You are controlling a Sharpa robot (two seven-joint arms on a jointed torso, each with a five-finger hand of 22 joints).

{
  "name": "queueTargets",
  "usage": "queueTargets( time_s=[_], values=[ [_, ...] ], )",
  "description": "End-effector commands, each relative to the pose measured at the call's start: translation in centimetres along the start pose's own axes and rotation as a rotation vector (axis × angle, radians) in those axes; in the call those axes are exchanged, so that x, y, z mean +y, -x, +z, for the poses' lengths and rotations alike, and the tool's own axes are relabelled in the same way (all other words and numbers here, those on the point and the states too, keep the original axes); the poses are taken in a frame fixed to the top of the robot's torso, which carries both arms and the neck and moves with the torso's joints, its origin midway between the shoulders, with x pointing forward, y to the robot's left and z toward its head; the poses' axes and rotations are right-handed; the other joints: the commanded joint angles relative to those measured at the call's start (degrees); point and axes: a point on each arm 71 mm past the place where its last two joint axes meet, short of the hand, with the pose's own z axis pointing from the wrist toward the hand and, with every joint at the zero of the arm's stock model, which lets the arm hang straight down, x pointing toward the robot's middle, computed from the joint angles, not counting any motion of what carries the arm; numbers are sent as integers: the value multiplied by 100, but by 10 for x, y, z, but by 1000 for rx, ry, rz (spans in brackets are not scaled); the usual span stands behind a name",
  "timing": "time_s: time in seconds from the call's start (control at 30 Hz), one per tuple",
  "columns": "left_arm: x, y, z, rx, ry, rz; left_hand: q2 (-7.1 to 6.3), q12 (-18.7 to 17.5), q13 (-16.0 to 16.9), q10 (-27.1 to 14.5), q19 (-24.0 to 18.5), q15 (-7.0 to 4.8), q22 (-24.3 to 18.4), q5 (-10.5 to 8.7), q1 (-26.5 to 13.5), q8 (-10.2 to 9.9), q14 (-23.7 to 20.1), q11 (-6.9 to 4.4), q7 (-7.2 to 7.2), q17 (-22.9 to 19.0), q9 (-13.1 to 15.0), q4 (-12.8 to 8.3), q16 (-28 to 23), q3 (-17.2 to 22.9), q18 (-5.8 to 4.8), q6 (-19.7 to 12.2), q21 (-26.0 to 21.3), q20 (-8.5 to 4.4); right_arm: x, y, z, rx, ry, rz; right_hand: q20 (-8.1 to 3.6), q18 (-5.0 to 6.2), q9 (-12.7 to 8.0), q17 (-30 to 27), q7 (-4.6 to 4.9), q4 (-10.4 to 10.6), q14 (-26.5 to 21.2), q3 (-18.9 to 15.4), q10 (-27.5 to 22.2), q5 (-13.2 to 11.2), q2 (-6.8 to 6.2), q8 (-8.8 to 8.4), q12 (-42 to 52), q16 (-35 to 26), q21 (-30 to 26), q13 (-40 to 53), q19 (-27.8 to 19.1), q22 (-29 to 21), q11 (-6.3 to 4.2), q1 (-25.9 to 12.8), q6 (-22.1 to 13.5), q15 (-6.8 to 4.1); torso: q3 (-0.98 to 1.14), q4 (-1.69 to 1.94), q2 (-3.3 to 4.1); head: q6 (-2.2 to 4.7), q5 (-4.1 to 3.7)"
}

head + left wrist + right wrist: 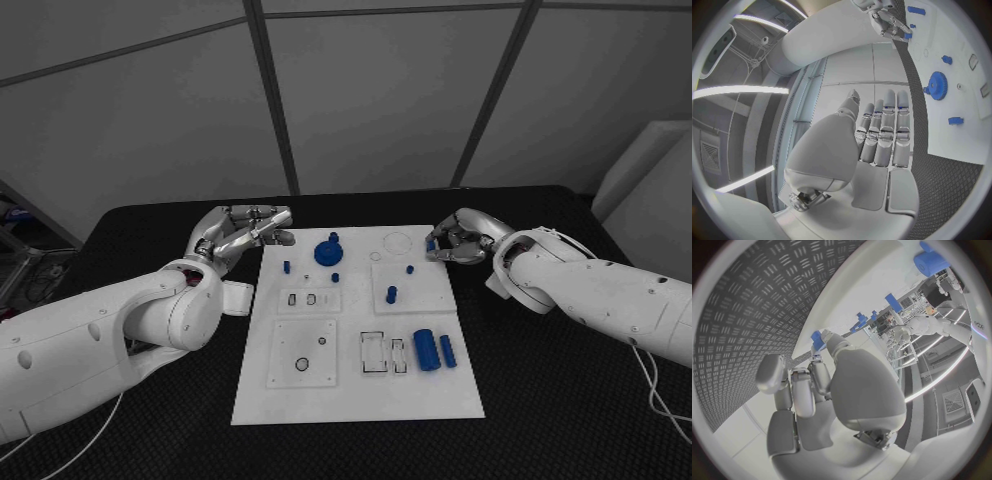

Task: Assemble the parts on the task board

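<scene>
The white task board (353, 395) lies in the middle of the table. On it are a blue gear (327, 253), several small blue pegs, a thick blue cylinder (426, 349) and a thin one (449, 350). My left hand (248, 229) hovers at the board's far left corner, its fingers (887, 131) straight and side by side, holding nothing. The gear (936, 85) lies just ahead of them. My right hand (459, 238) is at the far right corner, fingers curled in. Thumb and finger pinch a small blue part (817, 339) at the board's edge (431, 243).
Square and round recesses mark the board's near half (306, 352). The small white block (237, 298) beside the board's left edge is part of my left arm. Black ribbed table surface (562, 420) surrounds the board, and grey wall panels stand behind it.
</scene>
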Motion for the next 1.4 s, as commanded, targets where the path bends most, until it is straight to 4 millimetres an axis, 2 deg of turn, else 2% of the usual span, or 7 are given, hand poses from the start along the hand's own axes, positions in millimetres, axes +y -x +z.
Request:
queueTargets(
  time_s=[0.03, 0.4, 0.63, 0.73, 0.9, 1.1, 1.4],
  values=[
    [-1, -1, 0, 13, -6, -3, 22, -18, -2, 0, -15, 23, -6, -34, -20, -20, -11, 28, 38, 6, -3, -26, -31, 3, -58, 5, -13, 5, 1, 1, 1, -6, 2, -2, -7, -83, -3, 1327, 6, -8, 551, -16, 13, -23, 45, 14, -3, 29, 10, 6, 47, 7, 9, -65, 17, -33, 2, 5, 0, -8, 0],
    [-2, -1, 0, 20, -11, 12, 22, -18, -2, 0, -15, 23, -6, -34, -20, -20, -11, 28, 38, 6, -3, -26, -31, 3, -58, 5, -13, 5, 3, 1, 1, -12, 7, -2, -89, -83, 90, 1341, -171, -30, 555, 17, 56, -10, 184, 293, 31, 34, 19, 51, 63, 27, -135, -56, 462, -142, 2, -3, -1, -26, -8],
    [-2, -1, 0, 21, -12, 13, 26, -20, -2, -3, -17, 24, -7, -33, -24, -23, -11, 29, 40, 10, -4, -29, -35, 2, -58, 2, -13, 6, 4, 2, 0, -34, 10, -1, -133, -89, 113, 1366, -218, -74, 561, 67, 71, -14, 274, 353, 33, 44, 33, 59, 84, 56, -181, -2, 527, -186, 6, 1, 2, -21, -14],
    [-2, -1, 0, 20, -11, 13, 26, -20, -2, -3, -17, 24, -7, -33, -24, -23, -11, 29, 40, 10, -4, -29, -35, 2, -58, 2, -13, 6, 6, 3, -2, -41, 13, 0, -158, -93, 118, 1379, -226, -119, 564, 127, 72, -179, 326, 365, 21, 49, 37, 54, 92, 67, -193, 43, 516, -204, 0, -2, -6, -24, -7],
    [-2, 0, -1, 17, -11, 15, 26, -20, -2, -3, -17, 24, -7, -33, -24, -23, -11, 29, 40, 10, -4, -29, -35, 2, -58, 2, -13, 6, 13, 5, -8, -43, 27, 3, -164, -96, 118, 1395, -223, -147, 568, 169, 66, -218, 351, 364, 8, 55, 42, 44, 99, 78, -194, 66, 496, -207, -8, -14, -16, -7, -5],
    [-2, 1, -1, 14, -11, 17, 28, -20, -2, -4, -17, 24, -7, -33, -21, -24, -11, 29, 39, 11, -4, -32, -37, 3, -58, 2, -13, 6, 42, 2, -12, -24, 84, 19, -166, -96, 117, 1396, -220, -165, 569, 195, 60, -223, 363, 362, -2, 55, 40, 35, 97, 73, -192, 82, 484, -207, -19, -26, -37, -5, 21],
    [-2, 1, -1, 13, -11, 18, 28, -20, -2, -4, -17, 24, -7, -33, -21, -24, -11, 29, 39, 11, -4, -32, -37, 3, -58, 2, -13, 6, 105, -18, -7, 22, 200, 36, -167, -98, 117, 1406, -217, -178, 571, 212, 54, -221, 368, 362, -12, 59, 44, 26, 102, 84, -191, 91, 479, -206, -19, -6, -23, -6, 91]
  ],
)
